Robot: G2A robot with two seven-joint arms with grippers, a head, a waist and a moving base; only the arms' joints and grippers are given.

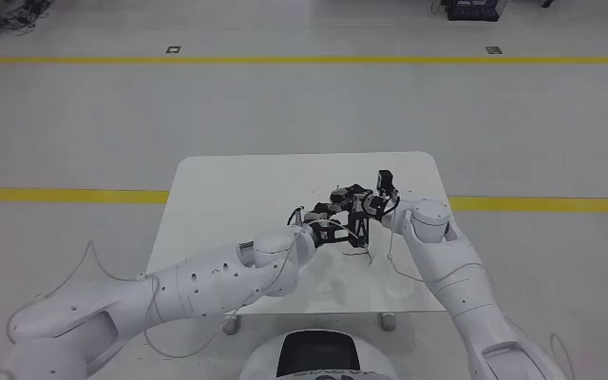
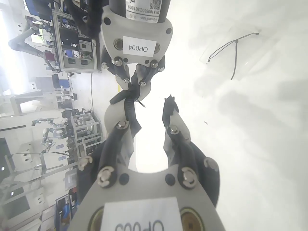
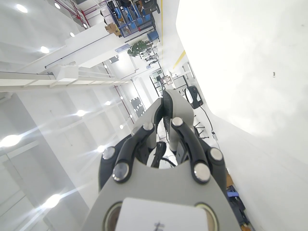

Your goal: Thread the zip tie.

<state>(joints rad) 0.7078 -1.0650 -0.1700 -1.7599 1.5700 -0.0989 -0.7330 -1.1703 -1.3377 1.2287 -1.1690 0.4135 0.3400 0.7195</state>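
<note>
The right claw (image 2: 130,88) is pinched shut on a zip tie (image 2: 141,103), whose short dark end pokes out above the desk (image 1: 237,190). The left claw (image 2: 149,114) is partly open just beside it, holding nothing. To thread cleanly, the left should probably close squarely on that end without nudging it askew.

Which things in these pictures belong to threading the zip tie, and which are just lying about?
In the job:
- zip tie, apparently the thin dark tail poking from the shut right gripper
- left gripper, open, facing it

Lying about:
- two loose ties on a clear plastic sheet
- white table
</note>
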